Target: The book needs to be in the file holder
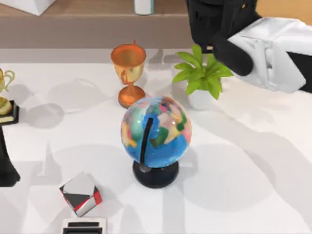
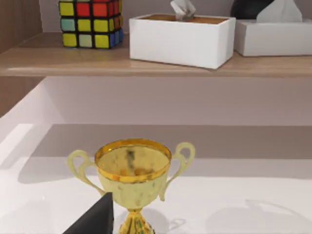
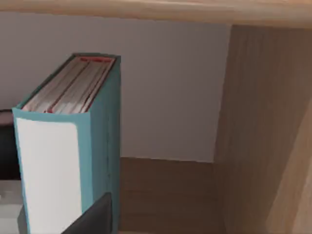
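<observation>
On the shelf, upright book (image 3: pixel 63 146).

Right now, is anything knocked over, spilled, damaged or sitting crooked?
Nothing stands out. The globe, orange cup and potted plant stand upright on the table, and the book stands upright in the right wrist view. No spill or damage is visible.

A rendered study or office desk: a white tabletop (image 1: pixel 253 161) holding a globe (image 1: pixel 156 132), an orange trophy cup (image 1: pixel 128 73), a gold trophy (image 2: pixel 134 178) and a potted plant (image 1: pixel 201 75), beneath a wooden shelf (image 2: pixel 44 61) carrying tissue boxes (image 2: pixel 180 39) and a colourful puzzle cube (image 2: pixel 90 23).
</observation>
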Controlling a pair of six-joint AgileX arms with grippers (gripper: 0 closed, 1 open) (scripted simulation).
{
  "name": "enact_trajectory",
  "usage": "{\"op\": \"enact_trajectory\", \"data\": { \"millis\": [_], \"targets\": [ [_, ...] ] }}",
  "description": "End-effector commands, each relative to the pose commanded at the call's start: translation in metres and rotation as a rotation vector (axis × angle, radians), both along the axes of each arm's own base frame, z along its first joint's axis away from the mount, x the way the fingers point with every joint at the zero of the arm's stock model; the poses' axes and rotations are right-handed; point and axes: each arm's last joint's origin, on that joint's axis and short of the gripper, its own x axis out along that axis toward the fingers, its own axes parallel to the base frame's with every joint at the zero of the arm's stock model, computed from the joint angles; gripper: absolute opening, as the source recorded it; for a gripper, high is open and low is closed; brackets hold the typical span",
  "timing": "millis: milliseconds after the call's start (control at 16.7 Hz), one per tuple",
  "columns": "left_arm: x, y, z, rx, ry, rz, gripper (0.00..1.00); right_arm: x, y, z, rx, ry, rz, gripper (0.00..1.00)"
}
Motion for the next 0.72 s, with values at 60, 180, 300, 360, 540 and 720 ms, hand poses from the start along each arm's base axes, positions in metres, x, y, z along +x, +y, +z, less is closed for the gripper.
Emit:
{"op": "enact_trajectory", "data": {
  "millis": [60, 180, 300, 360, 540, 720],
  "targets": [
    [0.000, 0.000, 0.000, 0.000, 0.000, 0.000, 1.00, 0.014, 0.020, -0.015, -0.001, 0.001, -0.004, 1.00],
    [0.000, 0.000, 0.000, 0.000, 0.000, 0.000, 1.00, 0.036, 0.052, -0.044, 0.005, -0.002, -0.013, 1.00],
    [0.000, 0.000, 0.000, 0.000, 0.000, 0.000, 1.00, 0.053, 0.074, -0.068, 0.017, -0.011, -0.022, 1.00],
    [0.000, 0.000, 0.000, 0.000, 0.000, 0.000, 1.00, 0.059, 0.081, -0.077, 0.023, -0.016, -0.026, 1.00],
    [0.000, 0.000, 0.000, 0.000, 0.000, 0.000, 1.00, 0.070, 0.091, -0.094, 0.034, -0.025, -0.037, 1.00],
    [0.000, 0.000, 0.000, 0.000, 0.000, 0.000, 1.00, 0.071, 0.091, -0.096, 0.034, -0.026, -0.038, 1.00]
  ]
}}
